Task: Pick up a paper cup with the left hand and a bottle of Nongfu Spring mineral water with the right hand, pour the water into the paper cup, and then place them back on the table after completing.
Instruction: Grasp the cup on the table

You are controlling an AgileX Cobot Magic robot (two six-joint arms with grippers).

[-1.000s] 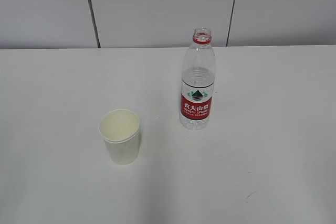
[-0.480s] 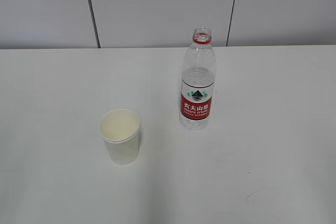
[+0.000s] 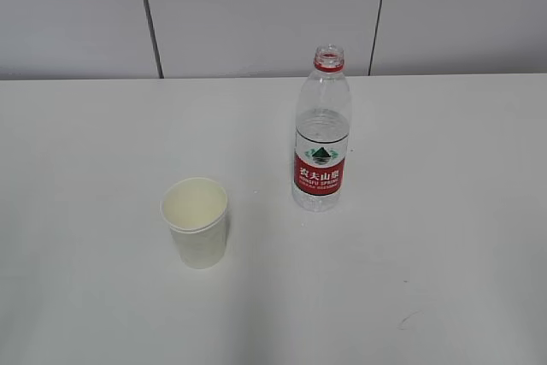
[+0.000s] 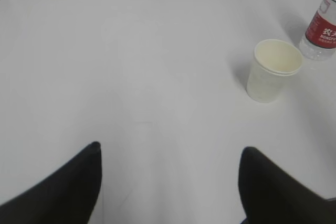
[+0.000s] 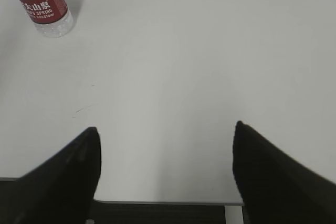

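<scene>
Here the paper cup [image 3: 196,221] stands upright on the white table [image 3: 444,237], a plain, slightly tapered cylinder with a rolled rim and a pale cream, matte inside; whether it holds anything cannot be told. Just to its right and a little farther back stands the bottle [image 3: 321,130], clear ribbed plastic with a red band at its uncapped neck and a red-and-white label bearing a green mountain mark. The water [image 3: 321,126] inside is colourless and reaches roughly to the top of the label. Cup and bottle are near each other but not touching.

In the left wrist view the left hand [image 4: 170,182] hovers over bare tabletop with its two dark, smooth fingers spread wide and holding nothing; the cup sits well ahead of it to the right, with the bottle's base at the frame edge. In the right wrist view the right hand [image 5: 165,169] likewise has its black fingers set wide apart and empty, near the table's front edge, the bottle far off at upper left. A faint scuff mark [image 5: 82,109] crosses the smooth tabletop.
</scene>
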